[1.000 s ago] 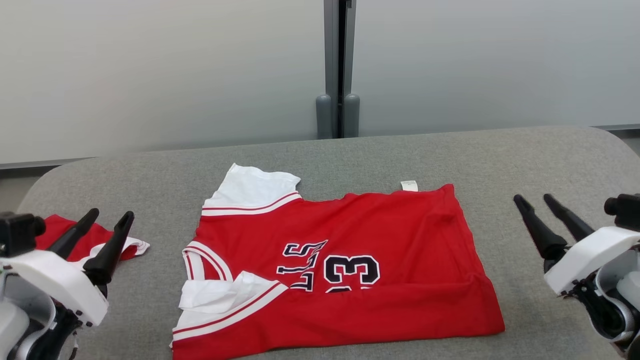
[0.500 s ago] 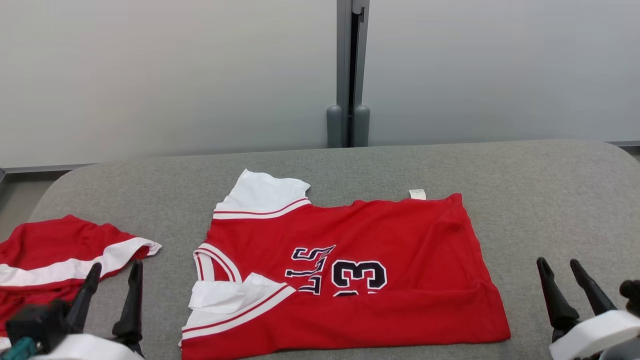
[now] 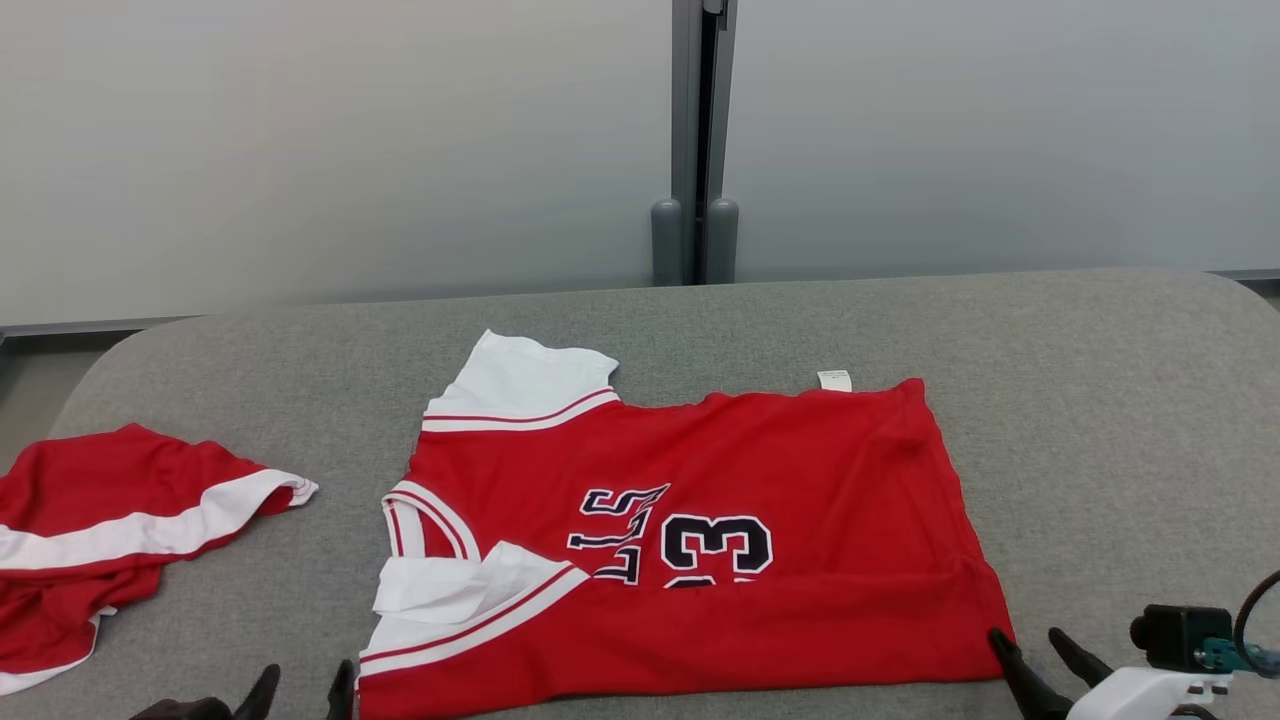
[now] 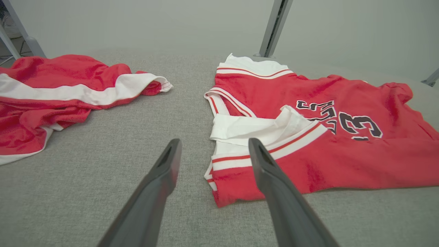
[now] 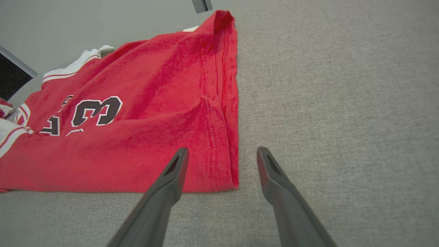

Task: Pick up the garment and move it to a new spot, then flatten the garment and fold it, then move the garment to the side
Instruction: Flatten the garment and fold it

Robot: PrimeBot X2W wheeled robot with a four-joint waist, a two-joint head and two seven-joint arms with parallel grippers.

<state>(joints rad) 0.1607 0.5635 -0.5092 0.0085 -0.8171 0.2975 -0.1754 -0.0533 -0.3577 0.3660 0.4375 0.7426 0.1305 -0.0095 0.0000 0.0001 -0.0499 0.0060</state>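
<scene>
Crumpled red-white cloth (image 3: 105,495) on grey tabletop (image 3: 1100,400)

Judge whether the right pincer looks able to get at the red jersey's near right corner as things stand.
Probably yes: the right pincer is open and points at that corner of the jersey, with nothing seen between them.

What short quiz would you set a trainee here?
1. Fill in: the left gripper and right gripper both stand ___.
2. What lies at the robot's left of the red jersey numbered 33 on the grey fabric table? A) crumpled red-and-white garment B) blue towel C) cardboard box
3. True or false: the right gripper is shut on the jersey's hem.
Key: 1 open; 2 A; 3 false.
</scene>
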